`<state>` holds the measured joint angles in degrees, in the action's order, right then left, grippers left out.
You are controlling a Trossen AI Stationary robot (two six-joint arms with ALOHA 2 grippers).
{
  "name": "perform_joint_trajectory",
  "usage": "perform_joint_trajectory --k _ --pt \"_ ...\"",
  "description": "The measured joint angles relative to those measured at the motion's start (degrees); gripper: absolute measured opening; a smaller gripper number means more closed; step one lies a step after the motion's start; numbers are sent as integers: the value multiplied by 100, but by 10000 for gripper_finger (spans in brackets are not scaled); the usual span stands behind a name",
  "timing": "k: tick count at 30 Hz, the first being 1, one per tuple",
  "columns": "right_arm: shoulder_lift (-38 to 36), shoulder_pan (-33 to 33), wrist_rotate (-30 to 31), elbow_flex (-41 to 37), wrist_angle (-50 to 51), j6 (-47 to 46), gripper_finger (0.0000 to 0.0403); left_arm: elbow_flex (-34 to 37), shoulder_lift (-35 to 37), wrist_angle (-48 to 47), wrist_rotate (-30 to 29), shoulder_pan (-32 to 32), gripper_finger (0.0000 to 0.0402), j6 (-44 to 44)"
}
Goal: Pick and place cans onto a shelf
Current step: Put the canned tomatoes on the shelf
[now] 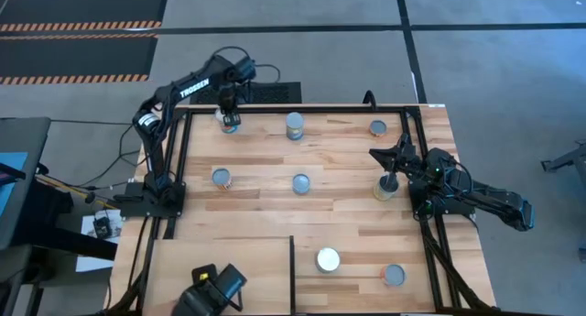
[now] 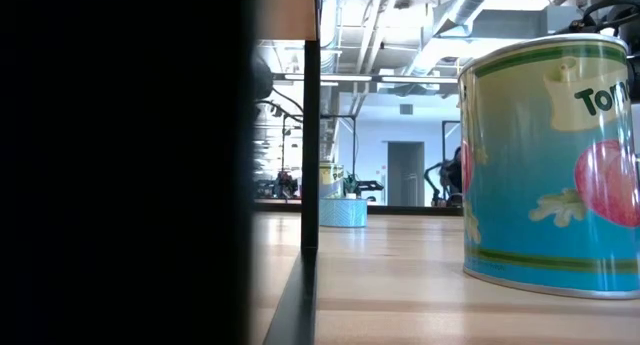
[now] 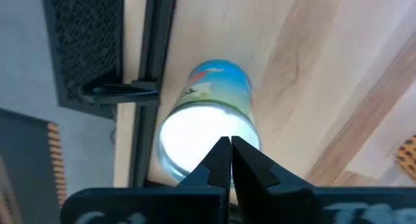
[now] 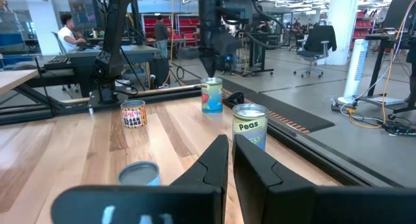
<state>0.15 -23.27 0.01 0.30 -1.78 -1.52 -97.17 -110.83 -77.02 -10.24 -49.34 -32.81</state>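
Observation:
Several small cans stand upright on their bases across the wooden table (image 1: 339, 215). My left gripper (image 3: 229, 145) is shut and points down just above the white top of a blue-and-green labelled can (image 3: 220, 87) at the far left corner (image 1: 230, 125). Nothing is between its fingers. The right wrist view shows that gripper (image 4: 209, 69) over the can (image 4: 211, 97). My right gripper (image 4: 231, 143) lies level at the right edge (image 1: 377, 154), slightly open and empty, beside a can (image 1: 386, 188). The pale shelf (image 1: 220, 261), with its dark edge (image 1: 293, 270), lies at the near left.
Other cans stand at the far middle (image 1: 295, 125), far right (image 1: 378, 128), centre left (image 1: 221, 177), centre (image 1: 301, 183) and near right (image 1: 328, 259) (image 1: 394, 276). A black frame rail (image 3: 148, 87) runs just beside the left gripper's can. A tomato can (image 2: 550, 165) fills the low view's right.

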Motion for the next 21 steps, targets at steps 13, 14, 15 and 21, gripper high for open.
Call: perform_joint_trajectory --k 13,14,15,21 --pt "1 -1 0 1 1 0 49 -48 -292 -140 -783 95 0 -14" --pt "1 0 0 2 2 -1 49 -61 -270 -174 -703 96 0 -16" --pt "1 0 0 1 2 0 49 -52 -264 -230 -593 96 0 -16" --pt "0 1 0 2 0 0 49 -33 -280 -550 -356 186 0 -130"
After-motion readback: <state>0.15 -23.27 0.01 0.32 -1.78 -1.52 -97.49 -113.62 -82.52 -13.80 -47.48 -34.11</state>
